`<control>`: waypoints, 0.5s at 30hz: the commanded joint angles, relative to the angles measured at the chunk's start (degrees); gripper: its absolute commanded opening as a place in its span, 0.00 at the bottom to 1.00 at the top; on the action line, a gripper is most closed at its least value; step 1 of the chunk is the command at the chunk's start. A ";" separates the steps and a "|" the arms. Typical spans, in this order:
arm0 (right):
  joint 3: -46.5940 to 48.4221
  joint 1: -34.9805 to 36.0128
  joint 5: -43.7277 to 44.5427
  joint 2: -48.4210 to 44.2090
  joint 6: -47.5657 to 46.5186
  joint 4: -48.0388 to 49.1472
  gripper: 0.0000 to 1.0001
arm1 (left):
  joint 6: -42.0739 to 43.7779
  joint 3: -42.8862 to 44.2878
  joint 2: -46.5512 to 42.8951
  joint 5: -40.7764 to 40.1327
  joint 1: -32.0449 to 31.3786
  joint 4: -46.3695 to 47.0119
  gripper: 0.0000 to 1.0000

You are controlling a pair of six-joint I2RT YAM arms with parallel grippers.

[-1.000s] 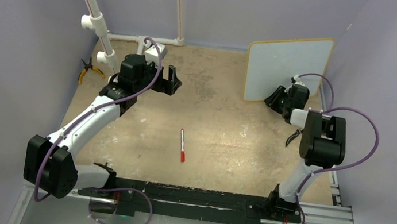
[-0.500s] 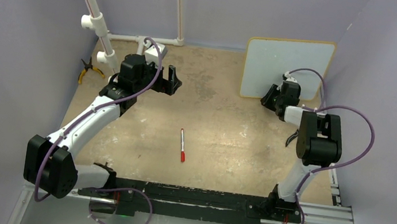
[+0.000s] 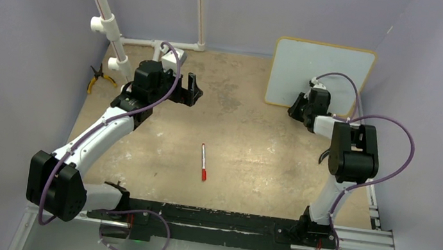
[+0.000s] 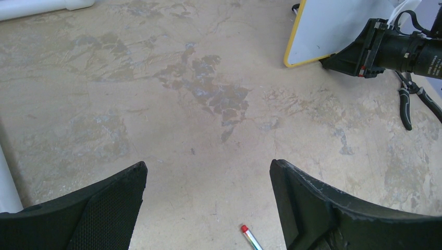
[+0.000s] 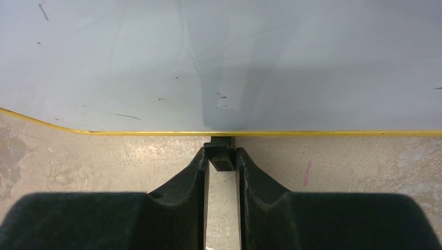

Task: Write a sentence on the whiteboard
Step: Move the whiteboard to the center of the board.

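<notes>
Plain lavender walls [image 3: 254, 6] close in a tan, blotchy table [image 3: 248, 148], with a white pipe frame [image 3: 101, 12] rising at its far left. The whiteboard [image 3: 304, 65], white with a thin yellow rim, stands on its long edge at the far right of the table near the back wall. Its face carries only a few dark flecks and faint smears, nothing that reads as words. The right hand [image 5: 221, 153] reaches to the board's lower edge, its fingers [image 5: 190, 177] drawn narrow and pinching the small black foot [image 5: 221, 162] under the yellow rim. The left hand [image 3: 192, 87] hangs over the far left of the table with its fingers spread wide and nothing between them. A red-capped marker [image 3: 203, 161] lies alone mid-table, well apart from both hands. Yellow-handled pliers [image 3: 97, 77] lie by the pipe frame, and dark pliers [image 4: 404, 104] lie beside the right arm. White lettering [image 4: 433, 58] on that arm's wrist is too small to read. A short pink streak [image 5: 307, 173] marks the table just below the board.
</notes>
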 commanded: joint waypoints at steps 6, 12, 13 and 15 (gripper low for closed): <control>0.54 1.97 0.22 -1.27 -0.48 -0.10 0.00 | -0.28 0.28 -0.62 0.36 -0.29 2.07 0.87; -1.90 4.17 1.30 -2.92 -0.08 0.54 0.00 | -0.28 0.27 -0.62 0.53 -0.29 2.05 0.87; -2.37 4.64 1.51 -3.19 0.05 0.75 0.00 | -0.40 0.27 -0.62 0.55 -0.29 2.10 0.87; -3.19 5.73 1.65 -3.66 0.19 0.99 0.00 | -0.37 0.29 -0.62 0.57 -0.28 2.14 0.87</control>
